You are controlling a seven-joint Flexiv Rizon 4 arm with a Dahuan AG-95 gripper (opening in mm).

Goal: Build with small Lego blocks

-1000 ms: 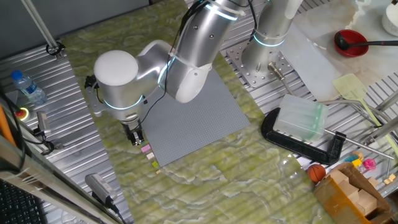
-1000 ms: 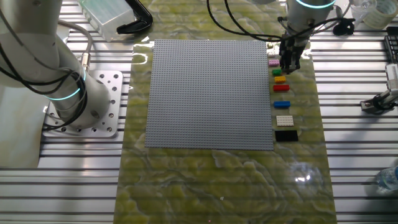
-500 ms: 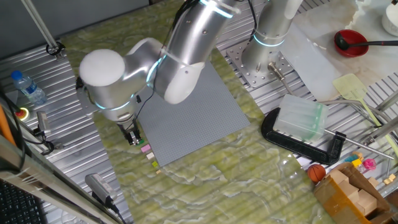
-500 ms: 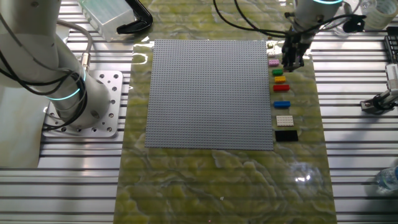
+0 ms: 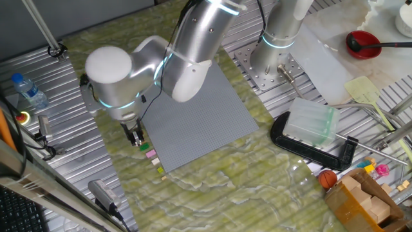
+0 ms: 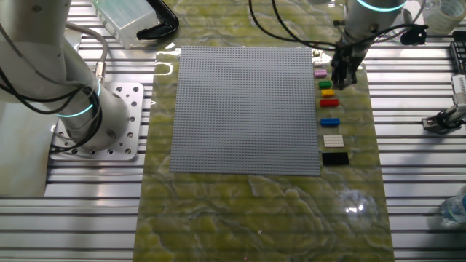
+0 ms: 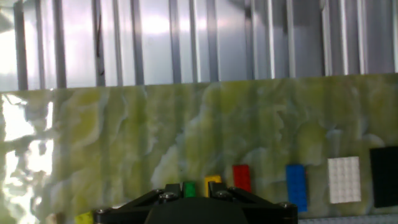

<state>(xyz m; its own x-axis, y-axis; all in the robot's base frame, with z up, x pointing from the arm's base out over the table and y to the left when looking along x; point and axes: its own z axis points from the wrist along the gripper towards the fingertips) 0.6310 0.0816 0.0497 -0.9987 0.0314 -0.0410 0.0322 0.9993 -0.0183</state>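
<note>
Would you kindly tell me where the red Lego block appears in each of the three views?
One fixed view: not visible, probably hidden behind the hand.
The other fixed view: red Lego block in the row right of the grey baseplate, below the yellow one.
Hand view: red block lower centre.
Shared landmark: the blue block beside it.

A table of ribbed metal slats carries a green marbled mat. On the mat lies a large grey studded baseplate. Just beside its edge runs a row of small Lego blocks: pink, green, yellow, red, blue, white and black. A black clamp rests on the slats.
</note>
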